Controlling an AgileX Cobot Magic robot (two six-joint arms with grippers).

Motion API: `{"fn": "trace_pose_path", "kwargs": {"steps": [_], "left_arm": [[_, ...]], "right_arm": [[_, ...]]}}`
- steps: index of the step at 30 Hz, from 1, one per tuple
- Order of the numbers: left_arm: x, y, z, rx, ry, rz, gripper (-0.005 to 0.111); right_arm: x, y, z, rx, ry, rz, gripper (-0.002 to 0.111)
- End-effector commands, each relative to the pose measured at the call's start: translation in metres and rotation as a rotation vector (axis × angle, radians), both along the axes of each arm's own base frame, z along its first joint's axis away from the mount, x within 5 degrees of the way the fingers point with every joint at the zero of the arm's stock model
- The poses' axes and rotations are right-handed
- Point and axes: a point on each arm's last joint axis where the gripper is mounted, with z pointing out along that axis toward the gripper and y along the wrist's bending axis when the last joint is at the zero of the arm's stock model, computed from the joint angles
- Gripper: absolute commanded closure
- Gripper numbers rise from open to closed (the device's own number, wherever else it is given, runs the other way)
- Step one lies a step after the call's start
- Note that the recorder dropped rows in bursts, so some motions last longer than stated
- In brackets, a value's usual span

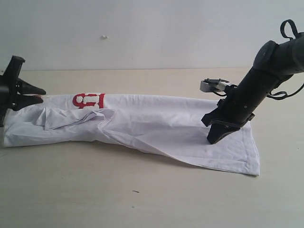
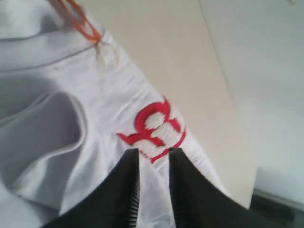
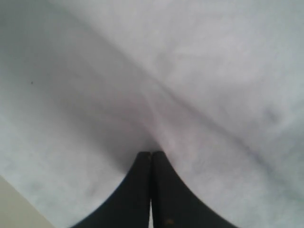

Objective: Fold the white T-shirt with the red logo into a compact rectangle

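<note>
**Shirt folded to a long band, one gripper at each end**

The shirt [image 1: 156, 126] lies as a long white band running left to right across the middle of the table [image 1: 142, 190]. Its near edge is rumpled, and a loose flap is turned over left of centre. Part of the logo [image 1: 88, 100] shows in red on the far edge, toward the left end.

The left gripper [image 1: 40, 95] sits at the far-left corner of the band, just left of the logo. In the left wrist view its fingers [image 2: 128, 190] stand a narrow gap apart with the logo [image 2: 156, 130] just beyond their tips. White cloth shows in the gap, but they do not clamp it. An orange tag [image 2: 78, 19] lies farther along the shirt.

The right gripper [image 1: 213, 140] comes down on the right part of the band, inside the right hem. Its jaws are closed tight, tips against the cloth. In the right wrist view, creases run toward the tips [image 3: 151, 153], but whether a fold is caught cannot be told.

The table is pale wood-toned and matte, and it meets a plain light wall [image 1: 142, 28] along its far edge.

The right arm [image 1: 256, 85] slants down from the upper right to the shirt, with loose cables at its upper end. The left arm enters at the left edge, low over the table, and little of it is visible.
</note>
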Motion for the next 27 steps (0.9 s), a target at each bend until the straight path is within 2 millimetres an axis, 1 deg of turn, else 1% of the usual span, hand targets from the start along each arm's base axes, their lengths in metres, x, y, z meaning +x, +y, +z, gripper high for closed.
{"fn": "trace_pose_path", "kwargs": {"steps": [1,3,5,10,12,14,16,17,18,19,20,23,27], "left_arm": [[-0.017,-0.012,-0.002,0.047,0.029,-0.283,0.083],[-0.023,-0.021,-0.003,0.039,0.049,-0.379,0.081],[-0.025,-0.032,-0.003,0.045,0.054,-0.417,0.076],[-0.026,-0.079,-0.003,0.052,0.033,-0.515,0.061],[-0.026,-0.096,-0.004,0.084,0.015,-0.527,0.057],[-0.025,-0.105,-0.006,0.132,-0.009,-0.535,0.057],[-0.025,-0.112,-0.008,0.188,-0.053,-0.560,0.062],[-0.025,-0.115,-0.008,0.199,-0.065,-0.567,0.068],[-0.024,-0.116,-0.008,0.201,-0.067,-0.559,0.081],[-0.023,-0.116,-0.007,0.196,-0.070,-0.549,0.091],[-0.022,-0.116,-0.007,0.197,-0.075,-0.541,0.104],[-0.021,-0.115,-0.008,0.238,-0.115,-0.557,0.107],[-0.018,-0.109,-0.011,0.334,-0.138,-0.560,0.107]], "right_arm": [[-0.009,-0.006,-0.028,-0.076,0.065,0.066,0.108],[-0.009,-0.006,-0.028,-0.076,0.065,0.066,0.108],[-0.008,-0.006,-0.028,-0.075,0.063,0.064,0.108],[-0.009,-0.006,-0.028,-0.071,0.065,0.062,0.108],[-0.009,-0.006,-0.028,-0.071,0.065,0.062,0.108],[-0.009,-0.006,-0.028,-0.070,0.066,0.063,0.108],[-0.009,-0.006,-0.028,-0.067,0.068,0.061,0.108],[-0.009,-0.006,-0.028,-0.067,0.068,0.061,0.108],[-0.009,-0.006,-0.028,-0.067,0.068,0.061,0.108],[-0.009,-0.006,-0.028,-0.067,0.068,0.061,0.108],[-0.009,-0.006,-0.028,-0.067,0.068,0.061,0.108],[-0.009,-0.006,-0.028,-0.067,0.068,0.061,0.108],[-0.009,-0.006,-0.028,-0.067,0.068,0.061,0.108]]}}
